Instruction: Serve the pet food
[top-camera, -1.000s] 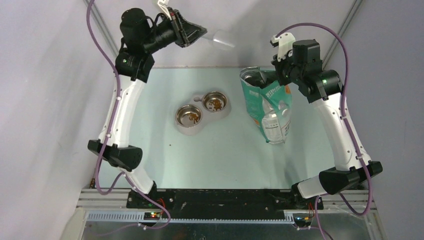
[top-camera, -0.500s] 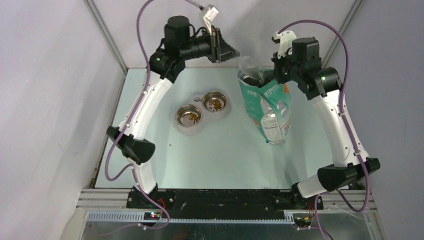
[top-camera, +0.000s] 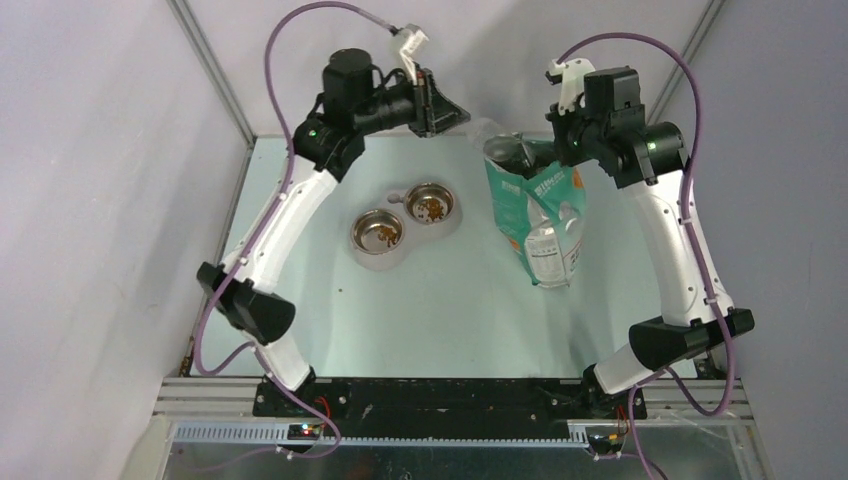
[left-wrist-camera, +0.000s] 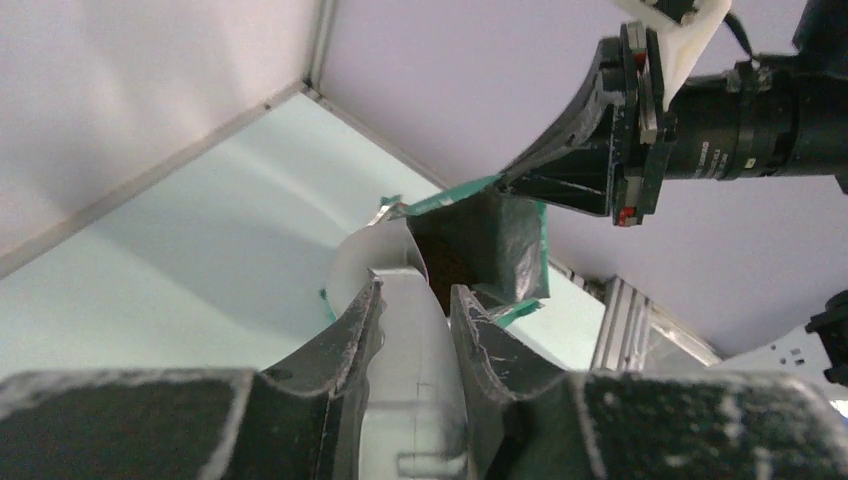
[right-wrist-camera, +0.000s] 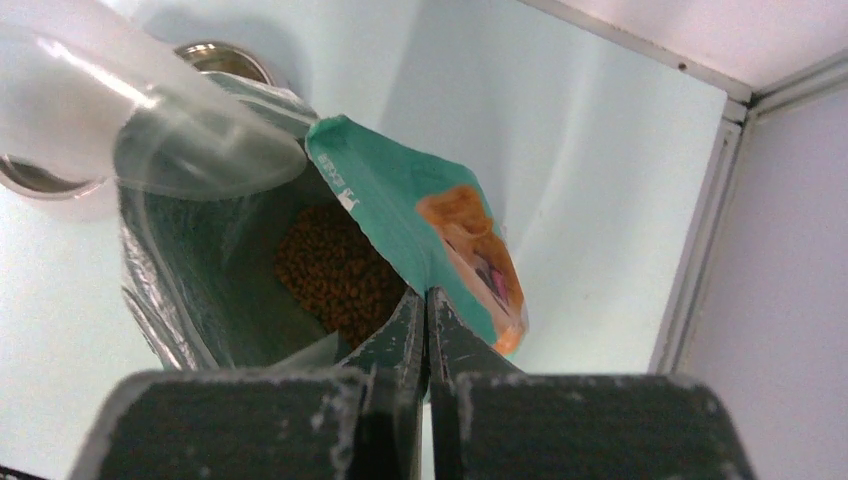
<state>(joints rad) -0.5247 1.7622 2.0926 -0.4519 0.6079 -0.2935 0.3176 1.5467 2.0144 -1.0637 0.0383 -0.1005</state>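
Standing open, the teal-green printed bag (right-wrist-camera: 400, 195) is pinched by the right gripper (right-wrist-camera: 427, 300); the clear plastic scoop (right-wrist-camera: 150, 125), above brown kibble pellets (right-wrist-camera: 335, 272), is clamped by the left gripper (left-wrist-camera: 415, 295).

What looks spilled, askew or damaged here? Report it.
Nothing much. The bag stands open, its rim pinched by the right gripper; pet food sits inside it and in both bowls. There is only a dark speck on the table near the bowls, too small to identify.
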